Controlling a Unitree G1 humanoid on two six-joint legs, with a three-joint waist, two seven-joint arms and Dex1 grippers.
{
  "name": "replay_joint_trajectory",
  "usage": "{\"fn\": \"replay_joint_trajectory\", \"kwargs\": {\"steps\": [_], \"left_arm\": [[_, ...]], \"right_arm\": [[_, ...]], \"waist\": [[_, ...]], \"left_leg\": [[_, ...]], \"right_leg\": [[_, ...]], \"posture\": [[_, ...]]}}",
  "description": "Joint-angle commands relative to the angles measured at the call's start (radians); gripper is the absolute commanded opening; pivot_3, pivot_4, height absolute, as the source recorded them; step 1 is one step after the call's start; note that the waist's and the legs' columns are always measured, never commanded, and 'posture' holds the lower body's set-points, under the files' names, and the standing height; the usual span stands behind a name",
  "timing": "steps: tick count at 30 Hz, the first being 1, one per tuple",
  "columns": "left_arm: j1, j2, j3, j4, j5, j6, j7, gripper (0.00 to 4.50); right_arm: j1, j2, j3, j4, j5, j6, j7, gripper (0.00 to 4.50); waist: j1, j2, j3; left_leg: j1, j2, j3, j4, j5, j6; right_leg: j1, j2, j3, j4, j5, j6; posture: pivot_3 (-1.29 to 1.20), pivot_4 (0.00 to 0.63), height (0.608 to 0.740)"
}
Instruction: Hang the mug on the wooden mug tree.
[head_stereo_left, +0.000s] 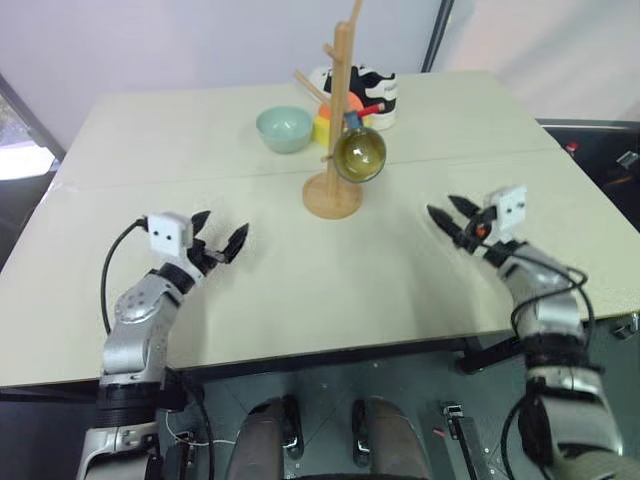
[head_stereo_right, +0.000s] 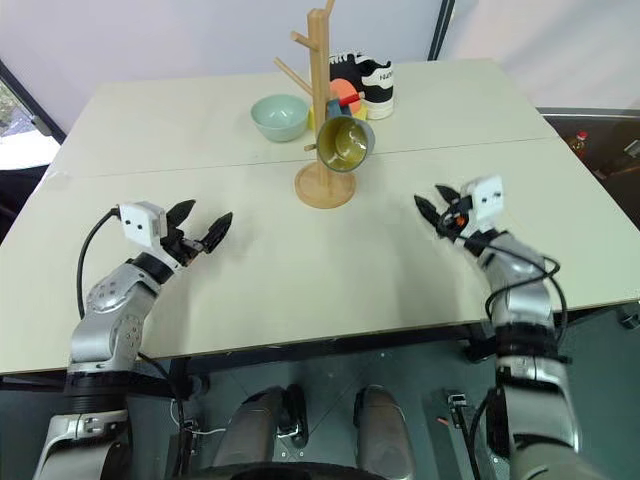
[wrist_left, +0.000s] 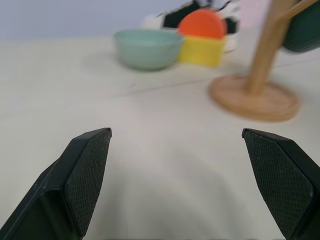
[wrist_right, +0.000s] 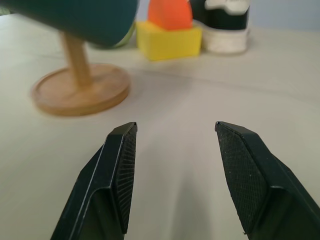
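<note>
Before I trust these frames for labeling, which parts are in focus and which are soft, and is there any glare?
Left wrist view: the left end effector fingers look crisp, while the bowl and wooden mug tree behind are soft. Right wrist view: finger texture is sharp, the mug is blurred. Left eye view: even light, bright patch at the left edge, a glint inside the hanging mug.

You are looking down on a pale cream surface (head_stereo_right: 300, 280) with a seam running across it. The wooden mug tree (head_stereo_right: 322, 150) stands on its round base near the middle. Behind it sit a mint-green bowl (head_stereo_right: 280, 116), a yellow block (wrist_left: 202, 50) with an orange piece (wrist_left: 202, 25), and a black-and-white shoe (head_stereo_right: 372, 80).
</note>
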Motion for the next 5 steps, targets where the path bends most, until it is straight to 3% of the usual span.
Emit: {"fn": "replay_joint_trajectory", "kwargs": {"steps": [1,5], "left_arm": [[0.021,0.003,0.026,-0.007,0.025,-0.046,0.029,4.50],[0.049,0.003,0.033,-0.022,0.018,-0.054,0.035,4.50]], "right_arm": [[0.010,0.017,-0.013,-0.084,0.037,0.012,-0.008,2.56],[0.008,0.023,0.001,-0.081,0.038,0.017,0.009,2.56]], "waist": [[0.001,0.000,0.000],[0.005,0.000,0.000]], "left_leg": [[0.000,0.000,0.000,0.000,0.000,0.000],[-0.001,0.000,0.000,-0.001,0.000,0.000]], "right_leg": [[0.000,-0.001,0.000,-0.001,-0.001,-0.002],[-0.003,-0.002,0.000,-0.005,0.002,-0.005]], "posture": [[0.00,0.150,0.740],[0.00,0.150,0.740]]}}
